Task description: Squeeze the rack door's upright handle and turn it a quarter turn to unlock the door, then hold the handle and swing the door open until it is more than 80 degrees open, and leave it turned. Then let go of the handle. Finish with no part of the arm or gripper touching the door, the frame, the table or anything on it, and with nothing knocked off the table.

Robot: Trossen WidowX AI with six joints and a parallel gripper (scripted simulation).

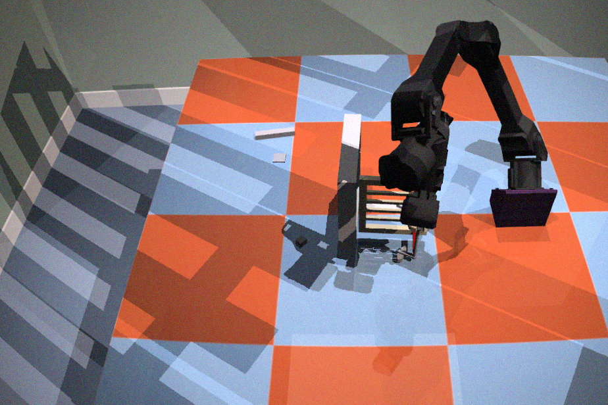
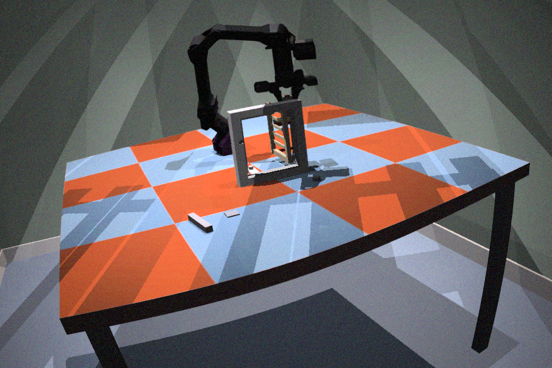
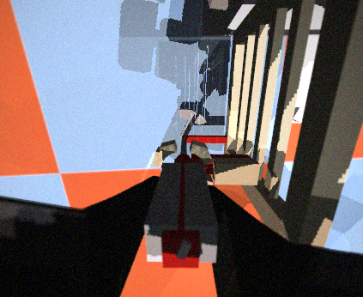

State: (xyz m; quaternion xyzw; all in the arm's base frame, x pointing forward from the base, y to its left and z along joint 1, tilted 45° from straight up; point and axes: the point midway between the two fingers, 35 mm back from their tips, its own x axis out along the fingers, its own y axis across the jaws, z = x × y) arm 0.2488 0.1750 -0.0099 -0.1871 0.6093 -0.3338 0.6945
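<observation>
The rack door (image 1: pixel 388 229) (image 2: pixel 285 137) (image 3: pixel 348 77), with pale slats, stands swung out about square to the grey door frame (image 1: pixel 349 164) (image 2: pixel 303 145). Its red upright handle (image 1: pixel 416 238) (image 3: pixel 180 258) is at the free side. A thin lever with a pale end below it points sideways, so the handle looks turned. My gripper (image 1: pixel 416 230) (image 2: pixel 287 97) (image 3: pixel 182 187) points down over the handle. Its fingers are slightly open, one on each side of the handle and very close to it. Any gap is too small to see, and the wrist view partly hides the handle.
A long pale bar (image 1: pixel 274 133) (image 2: pixel 199 223) and a flat tile (image 1: pixel 279 158) (image 2: pixel 231 213) lie beyond the frame. A small dark block (image 1: pixel 301 241) (image 2: pixel 316 178) lies near the frame's foot. My arm's purple base (image 1: pixel 523 208) stands on the side the door opens to.
</observation>
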